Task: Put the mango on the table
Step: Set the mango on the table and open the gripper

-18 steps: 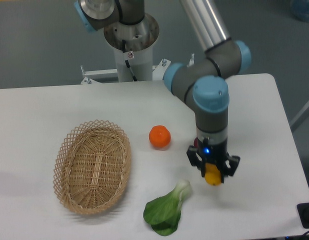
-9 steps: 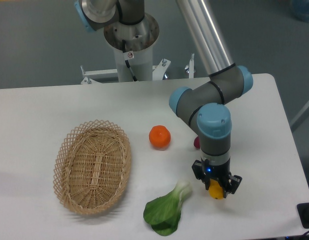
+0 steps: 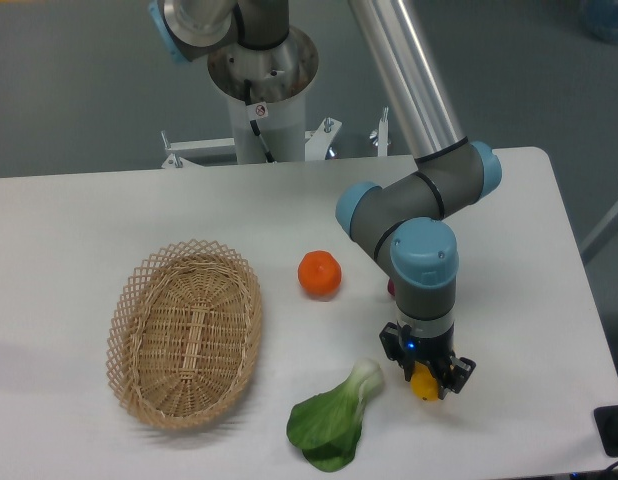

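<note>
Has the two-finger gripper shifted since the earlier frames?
Yes. The two-finger gripper, shut on the yellow-orange mango, has come down the image, ending lower beside the green leafy vegetable, farther from the round orange fruit.

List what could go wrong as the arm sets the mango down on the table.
1. The mango sits in the end effector close to the bok choy; on release it may roll against the leaf.
2. Only a small part of the mango shows between the fingers, so contact with the table is hard to confirm; opening early might drop it.
</note>
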Controlling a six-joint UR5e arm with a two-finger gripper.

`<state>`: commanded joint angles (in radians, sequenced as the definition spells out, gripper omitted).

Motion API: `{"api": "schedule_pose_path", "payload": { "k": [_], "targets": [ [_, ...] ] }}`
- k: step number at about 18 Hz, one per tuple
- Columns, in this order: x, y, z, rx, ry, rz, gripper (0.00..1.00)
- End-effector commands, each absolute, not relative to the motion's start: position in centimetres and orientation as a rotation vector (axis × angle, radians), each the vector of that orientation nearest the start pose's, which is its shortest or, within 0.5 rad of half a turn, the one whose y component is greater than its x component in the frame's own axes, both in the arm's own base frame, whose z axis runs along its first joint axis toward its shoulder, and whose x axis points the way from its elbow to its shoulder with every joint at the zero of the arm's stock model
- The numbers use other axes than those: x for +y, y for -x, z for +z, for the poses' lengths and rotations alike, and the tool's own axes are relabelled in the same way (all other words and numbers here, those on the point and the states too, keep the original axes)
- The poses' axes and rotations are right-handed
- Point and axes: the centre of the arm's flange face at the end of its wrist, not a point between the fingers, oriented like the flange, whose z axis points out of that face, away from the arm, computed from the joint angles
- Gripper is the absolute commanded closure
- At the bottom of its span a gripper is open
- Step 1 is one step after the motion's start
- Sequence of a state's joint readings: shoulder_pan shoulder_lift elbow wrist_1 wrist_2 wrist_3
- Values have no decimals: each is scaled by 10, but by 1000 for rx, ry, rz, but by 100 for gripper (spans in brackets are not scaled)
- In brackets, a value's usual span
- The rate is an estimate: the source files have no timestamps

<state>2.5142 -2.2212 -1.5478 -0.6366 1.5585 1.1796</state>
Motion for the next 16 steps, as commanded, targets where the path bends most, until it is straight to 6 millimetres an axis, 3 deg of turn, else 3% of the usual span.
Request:
{"api": "schedule_pose_path", "payload": {
  "k": [4, 6, 7, 9, 16],
  "targets": [
    [521, 487, 204, 367, 2935, 386, 57],
    [521, 487, 204, 367, 2936, 387, 50],
    [521, 487, 204, 367, 2934, 391, 41],
    [523, 490, 207, 387, 2928, 402, 1],
    [525, 487, 231, 378, 2905, 436, 0]
  ]
}}
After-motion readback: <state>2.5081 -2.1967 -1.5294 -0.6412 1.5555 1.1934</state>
